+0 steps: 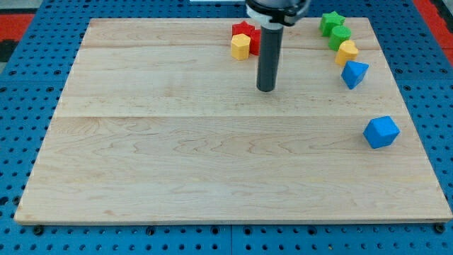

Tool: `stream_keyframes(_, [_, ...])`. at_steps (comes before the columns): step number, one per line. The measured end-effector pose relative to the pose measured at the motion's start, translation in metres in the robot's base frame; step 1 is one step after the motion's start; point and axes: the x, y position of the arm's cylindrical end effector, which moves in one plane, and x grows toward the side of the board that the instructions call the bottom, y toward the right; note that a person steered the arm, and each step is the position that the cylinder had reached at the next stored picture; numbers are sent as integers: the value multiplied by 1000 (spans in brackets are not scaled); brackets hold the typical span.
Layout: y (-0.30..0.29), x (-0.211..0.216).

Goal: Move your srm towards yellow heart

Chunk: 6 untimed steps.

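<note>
The yellow heart [347,51] lies near the view's top right, in a column of blocks. Above it are a green star [330,21] and a green rounded block [340,36], and below it is a blue triangular block [354,74]. My tip [266,89] rests on the wooden board [177,156], left of and a little below the heart, well apart from it. A yellow hexagon [241,47] and a red star [244,30] sit just up and left of the rod, not touching the tip.
A blue cube [381,132] stands alone at the view's right, below the column. The board lies on a blue perforated base [21,85]. The arm's dark body [276,8] hangs over the board's top edge.
</note>
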Motion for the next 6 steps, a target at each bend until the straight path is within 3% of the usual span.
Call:
stream_keyframes(3, [6, 25])
stream_keyframes(6, [249, 14])
